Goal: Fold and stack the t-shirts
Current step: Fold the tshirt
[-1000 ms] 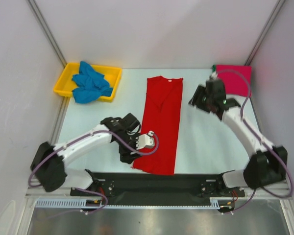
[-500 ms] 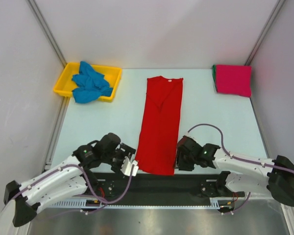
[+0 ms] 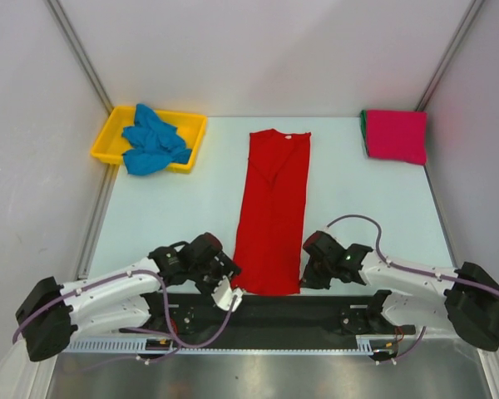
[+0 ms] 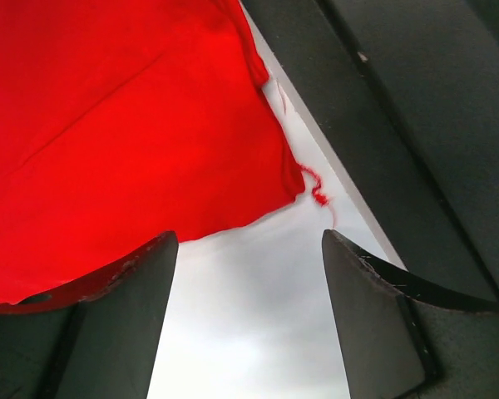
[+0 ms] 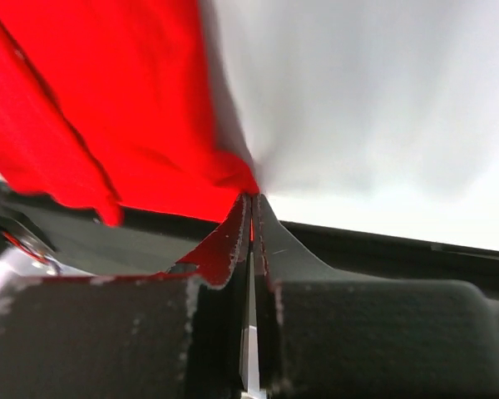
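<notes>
A bright red t-shirt (image 3: 270,208) lies flat as a long narrow strip down the middle of the table, collar at the far end. My right gripper (image 3: 303,274) is low at its near right corner, shut on that corner of red cloth (image 5: 233,179) between its tips (image 5: 251,199). At the near left corner my left gripper (image 3: 226,291) stands open over bare table (image 4: 249,237), with the red hem (image 4: 108,125) just beyond its fingers. A blue t-shirt (image 3: 154,140) lies crumpled in the yellow tray. A folded magenta-pink t-shirt (image 3: 397,135) sits far right on a green edge (image 3: 363,126).
The yellow tray (image 3: 104,150) stands at the far left corner. A black bar (image 3: 274,312) runs along the table's near edge just behind both grippers. White walls with metal rails close in the left and right sides.
My right arm has swung from over the bare table down to the red shirt's near right corner and shut on it. My left arm has stayed at the near left corner, still open.
</notes>
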Robot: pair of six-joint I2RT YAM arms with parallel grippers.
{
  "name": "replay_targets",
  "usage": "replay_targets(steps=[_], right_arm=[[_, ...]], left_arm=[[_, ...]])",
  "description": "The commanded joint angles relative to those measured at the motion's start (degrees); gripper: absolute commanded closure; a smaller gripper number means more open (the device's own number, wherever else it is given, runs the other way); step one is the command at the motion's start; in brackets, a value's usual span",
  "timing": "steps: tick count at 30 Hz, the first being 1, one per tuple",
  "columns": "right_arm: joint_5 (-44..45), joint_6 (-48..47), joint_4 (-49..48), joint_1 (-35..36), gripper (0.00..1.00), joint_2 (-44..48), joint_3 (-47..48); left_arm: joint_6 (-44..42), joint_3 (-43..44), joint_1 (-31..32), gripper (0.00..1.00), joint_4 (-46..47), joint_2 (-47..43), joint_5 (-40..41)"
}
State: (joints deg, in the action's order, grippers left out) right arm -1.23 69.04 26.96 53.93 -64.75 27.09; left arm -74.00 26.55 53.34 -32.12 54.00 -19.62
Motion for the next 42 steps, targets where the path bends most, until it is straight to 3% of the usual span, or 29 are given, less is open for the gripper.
replay_targets(steps=[1,9,14,19,22,24,27,28,30,36,42], right_arm=[[-0.3,-2.7,5.6,-4.5,1.0,3.7,-0.3],[-0.4,-6.4,10.3,-6.9,0.99,6.0,-0.5],[-0.9,-5.8,11.1,-5.2,0.73,7.4,-0.7],[-1.6,-3.8,7.8,-3.0,0.66,7.0,-2.8],[-1.6,-3.3,5.7,-2.7,0.67,5.5,-3.4],[-1.0,-3.2,5.3,-2.9,0.74,4.7,-3.6],[-0.6,-3.8,5.0,-3.9,0.87,4.8,-2.8],[-0.5,-3.9,5.4,-4.3,0.9,4.8,-2.3],[-0.1,-4.6,6.2,-4.8,1.0,5.1,-1.7],[0.4,-6.9,11.3,-5.0,1.0,5.0,3.8],[1.1,-10.1,14.7,-8.3,1.0,4.5,12.7]], left_arm=[[-2.6,0.4,1.4,0.25,7.2,2.4,1.0],[-3.8,-2.1,10.0,0.26,14.1,6.7,1.8],[-2.9,-4.3,13.4,0.3,16.8,8.0,1.3],[-3.2,-5.3,13.7,0.47,20.9,9.9,2.0],[-3.7,-6.0,13.7,0.58,22.5,10.3,3.4],[-3.7,-6.3,13.6,0.65,22.2,10.5,3.5],[-2.5,-6.2,13.6,0.86,21.3,10.3,3.6],[-2.1,-6.2,13.7,1.0,21.5,10.3,3.7],[-0.7,-6.0,13.6,1.0,21.3,9.5,4.0],[10.0,0.6,12.5,1.0,17.2,7.6,3.0],[17.2,7.9,4.4,1.0,14.9,8.4,-2.1]])
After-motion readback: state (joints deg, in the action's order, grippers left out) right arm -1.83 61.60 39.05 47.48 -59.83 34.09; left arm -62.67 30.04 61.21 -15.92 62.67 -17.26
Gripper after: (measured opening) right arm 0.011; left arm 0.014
